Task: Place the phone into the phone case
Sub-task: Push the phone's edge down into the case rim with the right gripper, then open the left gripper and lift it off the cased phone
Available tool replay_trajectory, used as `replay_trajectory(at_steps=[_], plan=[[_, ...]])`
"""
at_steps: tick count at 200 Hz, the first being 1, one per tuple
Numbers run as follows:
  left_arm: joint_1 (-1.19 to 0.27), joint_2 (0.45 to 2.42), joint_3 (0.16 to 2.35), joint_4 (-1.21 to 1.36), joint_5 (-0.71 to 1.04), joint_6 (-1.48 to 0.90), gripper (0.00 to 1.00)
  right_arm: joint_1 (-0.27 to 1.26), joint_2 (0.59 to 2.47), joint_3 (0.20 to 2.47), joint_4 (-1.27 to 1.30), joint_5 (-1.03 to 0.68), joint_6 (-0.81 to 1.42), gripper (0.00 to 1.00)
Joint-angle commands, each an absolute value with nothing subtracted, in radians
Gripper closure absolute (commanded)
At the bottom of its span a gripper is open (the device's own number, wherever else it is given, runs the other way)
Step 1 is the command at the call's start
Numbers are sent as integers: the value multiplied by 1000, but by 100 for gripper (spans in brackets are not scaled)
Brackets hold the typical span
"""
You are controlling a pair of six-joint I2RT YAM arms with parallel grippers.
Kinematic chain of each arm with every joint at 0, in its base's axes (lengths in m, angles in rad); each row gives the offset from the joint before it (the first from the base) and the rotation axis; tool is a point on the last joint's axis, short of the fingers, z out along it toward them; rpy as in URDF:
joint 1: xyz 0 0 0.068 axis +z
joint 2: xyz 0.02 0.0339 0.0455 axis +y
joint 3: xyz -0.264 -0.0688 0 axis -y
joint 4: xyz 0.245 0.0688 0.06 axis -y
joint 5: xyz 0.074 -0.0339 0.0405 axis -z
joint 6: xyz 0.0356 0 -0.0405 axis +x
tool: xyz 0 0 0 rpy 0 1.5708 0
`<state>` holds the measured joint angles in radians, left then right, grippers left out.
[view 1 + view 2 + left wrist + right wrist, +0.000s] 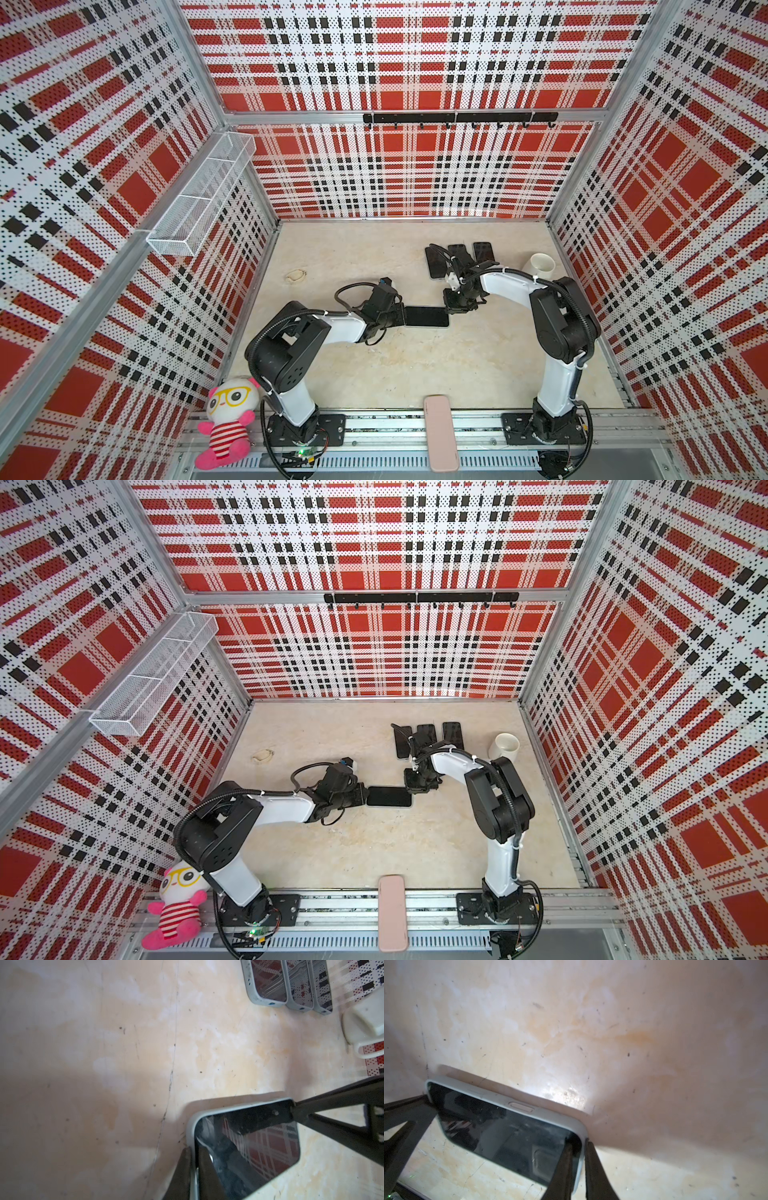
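Pale grey is the phone case [191,1126], and the left pincer [402,314] is pinched tight on its rim at the left end, while the right pincer [449,309] is still a little open astride the rim at the far right corner. The black phone [427,316] sits in the case, screen up, flat in the middle of the surface [395,374], its long side running left to right.

Both arms were bent at the elbow and pointed inward toward each other. The left gripper [401,316] pinched one end of the phone case [191,1128] rim, and the right gripper was still a little open astride the rim at the other end.
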<state>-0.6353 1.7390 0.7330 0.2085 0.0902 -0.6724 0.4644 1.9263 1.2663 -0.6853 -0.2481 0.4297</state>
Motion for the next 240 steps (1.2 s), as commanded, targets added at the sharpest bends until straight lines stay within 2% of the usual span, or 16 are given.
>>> replay_trajectory(at_steps=[1, 66, 104, 119, 169, 214, 240], plan=[[-673, 1829, 728, 109, 179, -657, 90, 501, 2006, 1235, -620, -276, 418, 86], [-672, 1815, 739, 84, 163, -649, 91, 496, 1942, 1285, -688, -191, 386, 83], [-664, 1795, 733, 69, 153, -641, 89, 470, 1905, 1328, -745, -166, 352, 72], [-663, 1795, 732, 70, 154, -641, 89, 469, 1916, 1340, -749, -181, 343, 71], [-664, 1813, 730, 96, 168, -649, 89, 470, 1971, 1334, -736, -233, 336, 73], [-658, 1775, 741, 67, 127, -642, 89, 457, 1902, 1331, -728, -202, 334, 77], [-657, 1703, 771, 17, 53, -609, 81, 421, 1846, 1309, -691, -201, 338, 78]])
